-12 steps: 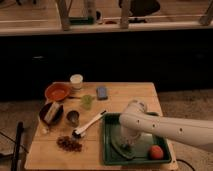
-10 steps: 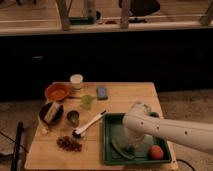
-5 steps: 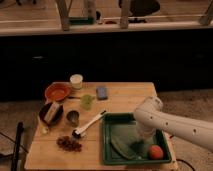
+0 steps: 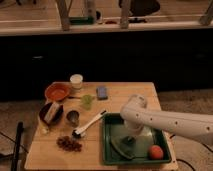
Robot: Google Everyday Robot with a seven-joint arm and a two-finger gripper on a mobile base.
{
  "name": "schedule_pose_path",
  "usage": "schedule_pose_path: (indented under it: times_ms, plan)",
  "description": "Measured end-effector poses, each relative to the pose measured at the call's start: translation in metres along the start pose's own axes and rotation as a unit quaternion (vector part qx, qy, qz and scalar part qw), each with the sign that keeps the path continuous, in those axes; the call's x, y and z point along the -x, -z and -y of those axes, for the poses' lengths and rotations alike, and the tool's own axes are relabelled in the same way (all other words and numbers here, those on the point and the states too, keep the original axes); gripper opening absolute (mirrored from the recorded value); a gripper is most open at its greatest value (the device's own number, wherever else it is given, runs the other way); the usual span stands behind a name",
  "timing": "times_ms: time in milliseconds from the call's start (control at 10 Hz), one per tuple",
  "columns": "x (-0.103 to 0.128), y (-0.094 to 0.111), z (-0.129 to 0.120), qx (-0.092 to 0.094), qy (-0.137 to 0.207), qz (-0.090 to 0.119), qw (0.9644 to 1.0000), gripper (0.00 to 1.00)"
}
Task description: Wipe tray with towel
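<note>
A green tray [image 4: 108,142] lies at the front right of the wooden table [image 4: 125,97]. A dark crumpled towel [image 4: 123,146] lies on the tray floor, left of centre. My white arm [image 4: 170,124] comes in from the right and bends down into the tray. The gripper [image 4: 130,139] is low over the tray, right at the towel's upper edge. An orange-red ball [image 4: 156,152] sits in the tray's front right corner.
Left of the tray lie a white-handled brush [image 4: 90,123], a metal cup [image 4: 73,118], a dark bowl [image 4: 51,113] and a pile of nuts [image 4: 69,144]. Farther back stand an orange bowl [image 4: 57,92], white cup [image 4: 76,81], green cup [image 4: 87,101] and blue sponge [image 4: 102,92].
The arm swung right across the tray, then came back left toward the towel. The towel's front left edge is about where it was. The ball has not moved.
</note>
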State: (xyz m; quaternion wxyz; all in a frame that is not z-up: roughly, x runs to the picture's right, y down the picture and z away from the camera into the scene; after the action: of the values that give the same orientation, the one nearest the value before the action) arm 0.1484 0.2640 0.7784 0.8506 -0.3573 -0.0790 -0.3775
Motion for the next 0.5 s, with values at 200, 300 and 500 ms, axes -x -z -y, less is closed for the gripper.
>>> schedule_pose_path:
  times_ms: [200, 300, 500]
  plan:
    - [0.028, -0.001, -0.006, 0.005, 0.038, 0.001, 0.9993, 0.0]
    - [0.035, -0.001, -0.013, 0.006, 0.047, 0.002, 0.9989, 0.0]
    - [0.034, -0.003, -0.035, 0.013, 0.049, 0.003, 0.9987, 0.0]
